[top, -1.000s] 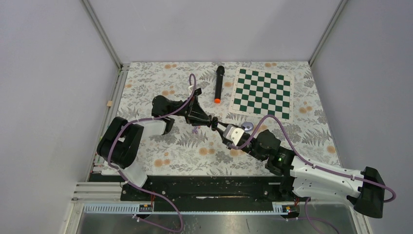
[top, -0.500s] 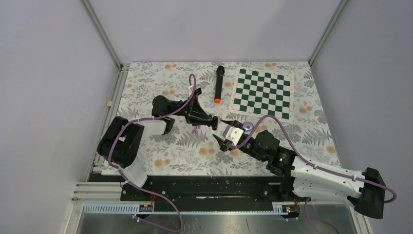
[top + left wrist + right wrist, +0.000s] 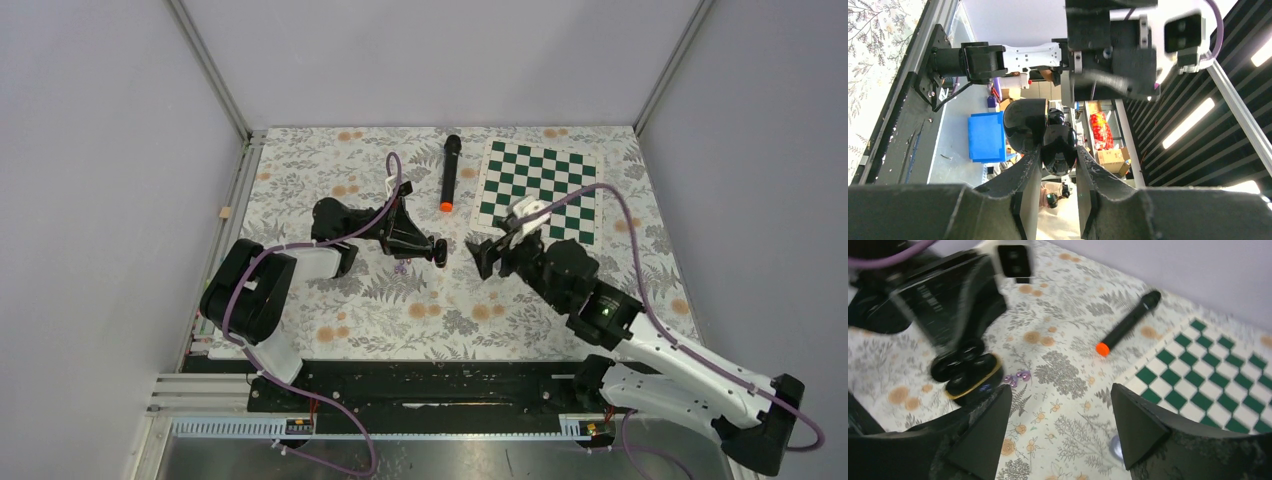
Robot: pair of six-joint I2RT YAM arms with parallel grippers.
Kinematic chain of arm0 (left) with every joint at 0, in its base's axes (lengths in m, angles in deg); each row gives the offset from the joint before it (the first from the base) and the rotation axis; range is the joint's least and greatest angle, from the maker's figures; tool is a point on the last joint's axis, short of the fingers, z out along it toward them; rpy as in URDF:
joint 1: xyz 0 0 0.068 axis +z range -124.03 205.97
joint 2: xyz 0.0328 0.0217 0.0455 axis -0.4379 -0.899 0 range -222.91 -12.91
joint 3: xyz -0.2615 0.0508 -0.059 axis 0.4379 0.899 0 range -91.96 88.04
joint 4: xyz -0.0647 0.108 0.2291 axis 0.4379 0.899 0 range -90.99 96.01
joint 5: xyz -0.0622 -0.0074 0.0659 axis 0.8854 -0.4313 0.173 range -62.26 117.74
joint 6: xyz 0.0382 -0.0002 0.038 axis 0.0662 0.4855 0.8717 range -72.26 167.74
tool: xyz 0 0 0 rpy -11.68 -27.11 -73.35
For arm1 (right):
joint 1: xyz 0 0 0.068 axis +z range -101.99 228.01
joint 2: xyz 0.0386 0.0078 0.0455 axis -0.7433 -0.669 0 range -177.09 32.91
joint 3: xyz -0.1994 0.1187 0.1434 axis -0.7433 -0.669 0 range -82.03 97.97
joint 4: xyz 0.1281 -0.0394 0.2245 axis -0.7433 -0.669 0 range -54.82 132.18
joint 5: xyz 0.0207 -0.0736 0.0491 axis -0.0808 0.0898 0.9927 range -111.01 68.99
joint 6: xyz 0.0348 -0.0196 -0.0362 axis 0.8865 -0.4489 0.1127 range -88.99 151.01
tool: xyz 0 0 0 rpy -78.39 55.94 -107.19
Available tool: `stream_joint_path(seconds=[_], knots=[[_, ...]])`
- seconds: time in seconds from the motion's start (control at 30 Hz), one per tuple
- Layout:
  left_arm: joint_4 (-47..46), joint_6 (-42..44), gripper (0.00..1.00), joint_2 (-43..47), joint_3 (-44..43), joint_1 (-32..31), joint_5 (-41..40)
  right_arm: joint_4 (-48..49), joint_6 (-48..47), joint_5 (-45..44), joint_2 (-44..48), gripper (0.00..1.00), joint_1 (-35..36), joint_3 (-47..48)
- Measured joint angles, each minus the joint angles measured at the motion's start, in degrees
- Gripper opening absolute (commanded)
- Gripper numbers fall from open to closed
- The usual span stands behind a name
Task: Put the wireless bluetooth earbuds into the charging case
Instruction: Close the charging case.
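Note:
My left gripper is shut on the glossy black charging case and holds it well above the mat, near the centre. In the right wrist view the case stands open, with a gold rim and dark hollows. I cannot tell whether black earbuds sit in it. Tiny pale purple earbuds lie on the mat beside the case, and they also show in the top view. My right gripper is open and empty, raised to the right of the case, apart from it.
The long black microphone with an orange end lies at the back centre. A green and white chessboard lies at the back right. A small lavender round thing lies on the mat, half hidden by my right finger.
My right gripper has drawn back from the case, risen and swung right toward the chessboard, with its jaws wider. My left gripper holds the case still.

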Motion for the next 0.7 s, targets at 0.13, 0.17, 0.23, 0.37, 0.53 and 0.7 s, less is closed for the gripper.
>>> stream_joint_path(seconds=[0.13, 0.17, 0.23, 0.37, 0.53, 0.7], knots=[[0.0, 0.8, 0.00, 0.0, 0.2, 0.0, -0.1, -6.0, 10.5, 2.8, 1.1, 0.58, -8.0, 1.6], [0.0, 1.0, 0.00, 0.0, 0.2, 0.0, -0.1, -7.6, 13.0, 3.8, 1.2, 0.52, -9.4, 1.7], [-0.1, 1.0, 0.00, 0.0, 0.2, 0.0, -0.2, -10.2, 17.6, 6.4, 0.6, 0.48, -11.9, 2.1], [-0.1, 0.9, 0.00, 0.0, -1.4, 0.0, -0.4, -13.0, 27.5, 13.0, -3.9, 0.48, -15.7, 2.0], [-0.4, 0.6, 0.00, 0.0, -3.2, 0.0, -1.1, -3.3, 42.7, 22.6, -9.6, 0.48, -16.4, -4.2], [-0.4, 0.5, 0.00, 0.1, -3.2, 0.0, -1.4, 16.5, 58.2, 28.1, -16.0, 0.48, -16.4, -12.9]])
